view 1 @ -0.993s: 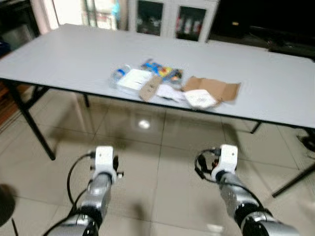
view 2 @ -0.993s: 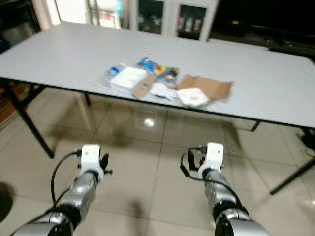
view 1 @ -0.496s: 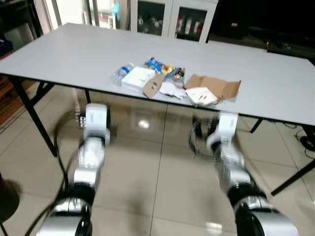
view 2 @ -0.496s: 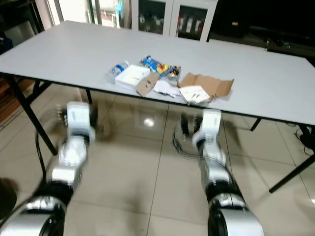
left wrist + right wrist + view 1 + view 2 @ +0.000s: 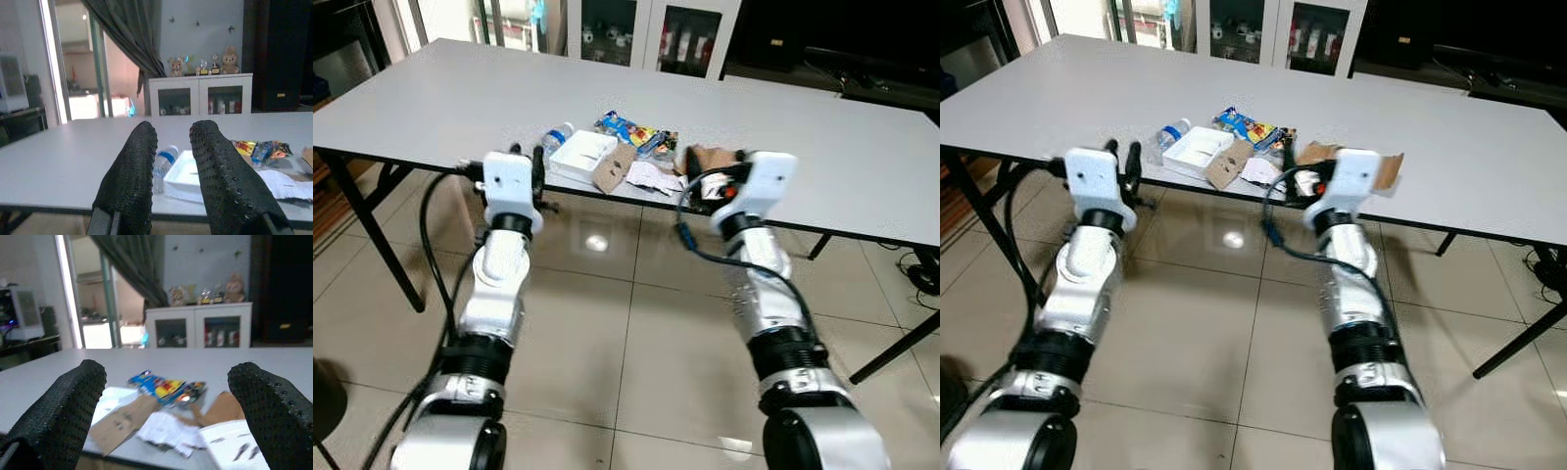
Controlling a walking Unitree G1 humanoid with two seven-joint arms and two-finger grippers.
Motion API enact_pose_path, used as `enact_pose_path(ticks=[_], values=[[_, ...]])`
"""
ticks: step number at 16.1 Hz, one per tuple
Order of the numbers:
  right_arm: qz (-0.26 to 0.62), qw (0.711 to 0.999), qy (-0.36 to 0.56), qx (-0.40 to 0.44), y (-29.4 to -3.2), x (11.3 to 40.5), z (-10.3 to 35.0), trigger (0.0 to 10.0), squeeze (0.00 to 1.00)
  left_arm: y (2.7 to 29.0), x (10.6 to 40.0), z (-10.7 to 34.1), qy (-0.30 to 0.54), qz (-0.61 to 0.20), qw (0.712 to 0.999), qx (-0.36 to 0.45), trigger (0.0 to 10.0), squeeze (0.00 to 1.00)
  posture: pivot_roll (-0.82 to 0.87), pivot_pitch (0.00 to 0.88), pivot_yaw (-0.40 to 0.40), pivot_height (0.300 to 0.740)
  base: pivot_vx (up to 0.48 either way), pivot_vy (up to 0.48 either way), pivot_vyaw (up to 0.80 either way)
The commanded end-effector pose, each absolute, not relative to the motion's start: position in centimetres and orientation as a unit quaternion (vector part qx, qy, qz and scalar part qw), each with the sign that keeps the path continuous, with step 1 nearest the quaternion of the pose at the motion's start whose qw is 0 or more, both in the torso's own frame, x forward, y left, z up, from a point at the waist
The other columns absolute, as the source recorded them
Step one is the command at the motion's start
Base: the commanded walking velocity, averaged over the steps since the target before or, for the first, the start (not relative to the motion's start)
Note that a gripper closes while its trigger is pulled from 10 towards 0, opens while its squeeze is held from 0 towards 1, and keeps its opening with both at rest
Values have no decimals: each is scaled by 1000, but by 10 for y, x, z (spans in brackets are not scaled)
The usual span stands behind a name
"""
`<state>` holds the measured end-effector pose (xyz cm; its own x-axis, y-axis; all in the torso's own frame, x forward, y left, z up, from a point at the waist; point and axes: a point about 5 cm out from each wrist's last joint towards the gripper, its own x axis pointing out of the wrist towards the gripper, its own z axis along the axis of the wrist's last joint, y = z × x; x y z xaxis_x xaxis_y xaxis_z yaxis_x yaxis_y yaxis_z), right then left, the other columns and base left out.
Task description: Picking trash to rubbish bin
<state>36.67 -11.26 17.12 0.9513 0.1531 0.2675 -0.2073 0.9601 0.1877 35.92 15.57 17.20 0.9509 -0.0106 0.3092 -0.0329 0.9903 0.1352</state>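
A pile of trash lies near the front edge of the grey table (image 5: 431, 98): a plastic bottle (image 5: 555, 137), a white box (image 5: 582, 157), a brown card piece (image 5: 612, 168), colourful wrappers (image 5: 636, 132), crumpled white paper (image 5: 651, 176) and flattened brown cardboard (image 5: 1386, 168). My left gripper (image 5: 526, 155) is raised at the table's edge, just left of the bottle, fingers (image 5: 137, 161) almost together and holding nothing. My right gripper (image 5: 168, 368) is held wide open at the edge in front of the cardboard and paper, its wrist hiding part of them.
Black folding table legs (image 5: 372, 230) stand at the left, and another leg (image 5: 891, 343) slants at the right. A white glass-door cabinet (image 5: 646, 34) is behind the table. A dark round object (image 5: 323, 401) sits on the tiled floor at the lower left.
Both arms have risen from just below table-top height to the table's edge. The pile has not moved.
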Motion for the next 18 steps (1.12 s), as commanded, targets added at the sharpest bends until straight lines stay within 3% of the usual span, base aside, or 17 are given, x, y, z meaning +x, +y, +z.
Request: enact_pose_path(ticks=[1,7,8,9,18], values=[[89,982,-129,108,-114,366,176,10000,0,149,358,173,-153,-3,986,64,10000,0,46,0,-90,740,319,0,0],[87,983,-116,109,-114,365,179,10000,0,148,357,179,-150,-15,986,71,10000,0,52,0,-86,740,480,0,0],[88,984,-114,108,-114,365,180,10000,0,149,357,180,-150,-15,986,71,10000,545,52,0,-87,740,480,0,0],[86,984,-114,109,-114,365,180,10000,0,149,358,181,-150,-12,986,71,10000,1000,52,0,-87,740,480,0,0],[86,984,-108,115,-113,366,182,10000,0,149,360,188,-150,-4,986,71,10000,1000,51,6,-88,740,480,0,0]])
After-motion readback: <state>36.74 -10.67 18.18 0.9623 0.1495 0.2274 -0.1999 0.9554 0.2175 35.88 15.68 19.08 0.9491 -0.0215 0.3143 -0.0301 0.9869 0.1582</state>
